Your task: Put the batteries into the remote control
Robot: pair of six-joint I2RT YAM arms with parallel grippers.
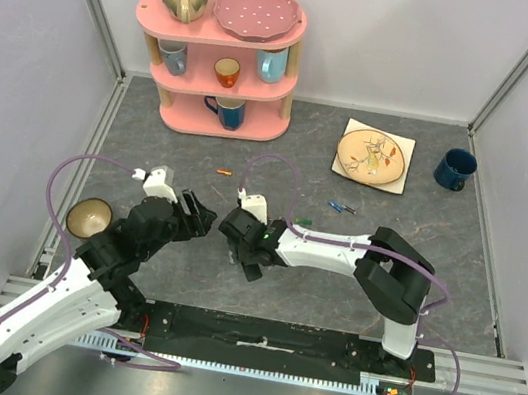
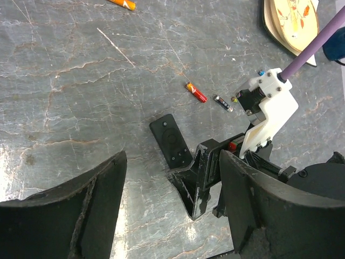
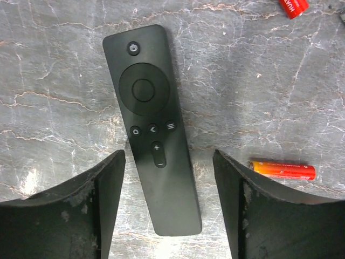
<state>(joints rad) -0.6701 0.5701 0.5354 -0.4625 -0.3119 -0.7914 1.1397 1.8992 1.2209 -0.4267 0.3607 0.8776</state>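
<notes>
Remote control: flat on the grey table, between the spread fingers of the right gripper, touching neither
Risk: battery door probably underneath, unseen; a pinch on the thin edges may skid it, or knock away the orange battery just beside one finger
Look: slim black bar, buttons up
Red battery: further off, loose
Right gripper: wide open, empty
Left gripper: open, empty, hovering near
</notes>
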